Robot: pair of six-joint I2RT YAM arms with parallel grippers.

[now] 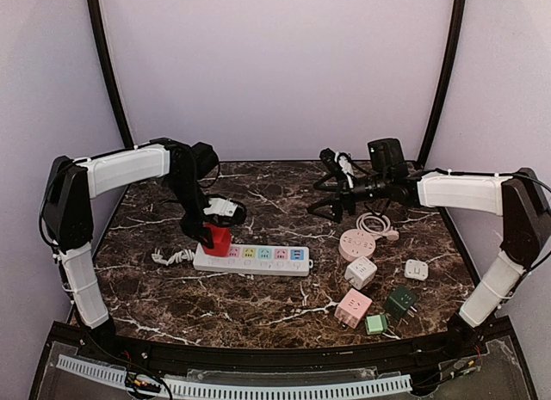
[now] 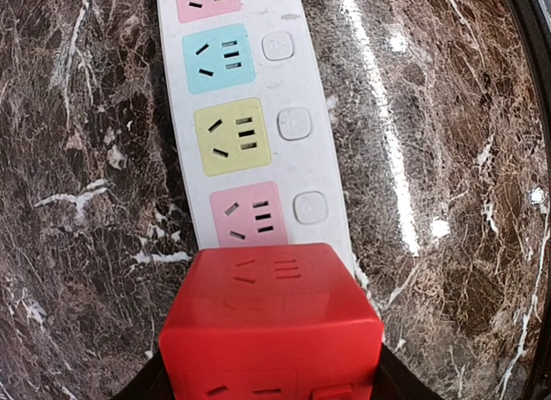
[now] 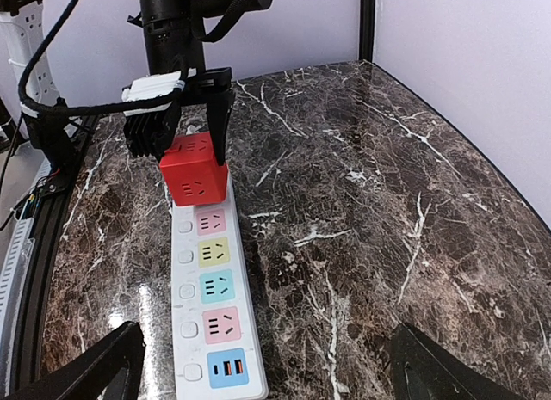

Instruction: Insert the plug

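A red cube plug [image 1: 217, 239] stands on the left end of the white power strip [image 1: 258, 261], over its end socket; its prongs are hidden. My left gripper [image 1: 215, 230] is shut on the cube from above. In the left wrist view the cube [image 2: 271, 323] fills the bottom, my gripper [image 2: 269, 378] grips its sides, and the strip [image 2: 297, 172] runs away with pink, yellow and blue sockets free. My right gripper [image 1: 323, 189] is open and empty above the back right of the table. The right wrist view shows the cube [image 3: 195, 168], the strip [image 3: 183, 331] and my open right gripper [image 3: 267, 374].
Right of the strip lie a pink round adapter [image 1: 360, 243], a white cube [image 1: 361, 272], a small white plug [image 1: 417, 269], a pink cube [image 1: 353, 308], a dark green adapter [image 1: 400, 300] and a small light green one [image 1: 375, 323]. The strip's cord [image 1: 170, 256] trails left.
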